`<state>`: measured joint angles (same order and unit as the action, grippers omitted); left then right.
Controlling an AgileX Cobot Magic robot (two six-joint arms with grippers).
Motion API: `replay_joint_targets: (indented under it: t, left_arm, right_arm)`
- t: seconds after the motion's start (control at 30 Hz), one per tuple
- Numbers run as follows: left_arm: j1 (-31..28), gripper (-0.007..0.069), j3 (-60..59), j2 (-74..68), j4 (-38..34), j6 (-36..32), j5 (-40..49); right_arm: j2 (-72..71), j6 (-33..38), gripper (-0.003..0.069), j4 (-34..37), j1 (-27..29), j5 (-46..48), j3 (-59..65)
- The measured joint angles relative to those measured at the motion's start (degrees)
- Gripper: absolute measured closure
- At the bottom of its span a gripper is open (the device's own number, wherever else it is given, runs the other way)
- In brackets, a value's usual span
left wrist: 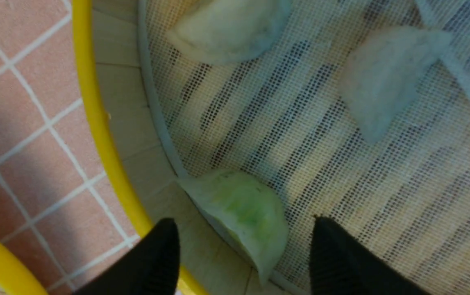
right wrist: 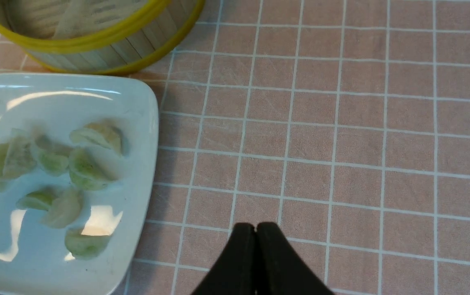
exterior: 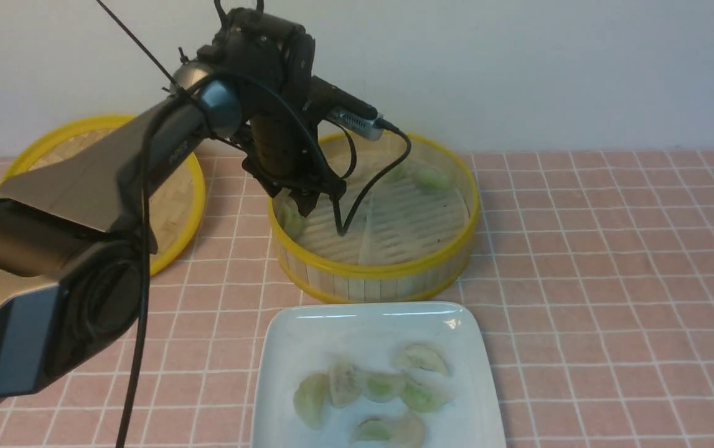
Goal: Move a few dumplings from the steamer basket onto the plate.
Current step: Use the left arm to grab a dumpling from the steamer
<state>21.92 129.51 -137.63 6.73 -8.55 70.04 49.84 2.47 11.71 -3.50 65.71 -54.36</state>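
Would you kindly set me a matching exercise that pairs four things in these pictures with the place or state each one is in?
Things:
1. left gripper
2. right gripper
3. white glossy square plate
4. flat woven yellow-rimmed lid

Places or states:
A. jaws shut, over the pink checked tablecloth
B. holds several pale dumplings
C. jaws open, one on each side of a green dumpling inside the round bamboo steamer basket
D. lies on the robot's left of the basket

Pairs: 1-C, 2-A, 3-B, 4-D
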Motion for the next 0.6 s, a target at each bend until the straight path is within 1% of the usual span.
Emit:
replay_joint_targets:
  t: [0.07, 0.17, 0.3, 0.43, 0.57, 0.6]
  left_arm:
    - [0.0, 0.0175, 0.5, -0.7, 0.7, 0.1, -0.5]
    - [0.0, 0.0169, 0.9, -1.3, 1.2, 0.8, -0.5]
    - [0.2, 0.0207, 1.3, -1.7, 2.4, 2.8, -0.4]
    - [1.2, 0.0267, 1.4, -1.7, 5.1, 3.0, -0.3]
    - [3.6, 0.0274, 0.9, -1.7, 10.5, 3.6, 0.1]
    - [3.7, 0.0274, 0.8, -1.7, 10.9, 3.7, 0.2]
  right_arm:
    - [0.0, 0.0, 0.0673, 0.6, 0.0, 0.0, 0.0]
    - [0.0, 0.0, 0.0673, 0.8, 0.0, 0.0, 0.0]
    - [0.0, 0.0, 0.0673, 0.9, 0.0, 0.0, 0.0]
    - [0.0, 0.0, 0.0673, 1.0, 0.0, 0.0, 0.0]
    - [0.0, 0.0, 0.0673, 1.0, 0.0, -0.1, 0.0]
    - [0.0, 0.0, 0.0673, 1.0, 0.0, -0.1, 0.0]
